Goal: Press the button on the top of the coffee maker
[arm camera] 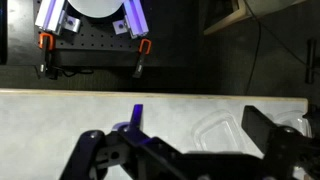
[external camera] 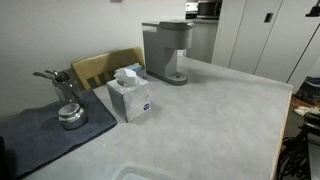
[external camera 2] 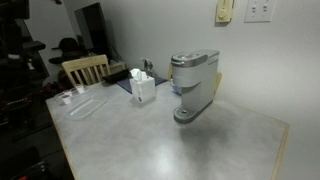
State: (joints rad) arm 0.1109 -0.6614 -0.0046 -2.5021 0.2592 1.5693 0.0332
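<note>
The coffee maker [external camera: 165,50] is a tall grey boxy machine with a light grey top and a round silver base. It stands at the back of the pale table and shows in both exterior views [external camera 2: 195,82]. Its top button is too small to make out. The arm shows at the left edge of the second exterior view. In the wrist view my gripper [arm camera: 198,128] is open and empty, with its dark fingers spread wide above the table near a clear plastic container [arm camera: 215,135]. The coffee maker is out of the wrist view.
A white-and-blue tissue box [external camera: 130,96] [external camera 2: 143,87] stands beside the coffee maker. A wooden chair [external camera: 100,68] [external camera 2: 85,68] stands behind it. A dark mat [external camera: 35,135] holds a metal pot [external camera: 70,113]. The clear container [external camera 2: 80,104] lies near the table edge [arm camera: 150,95].
</note>
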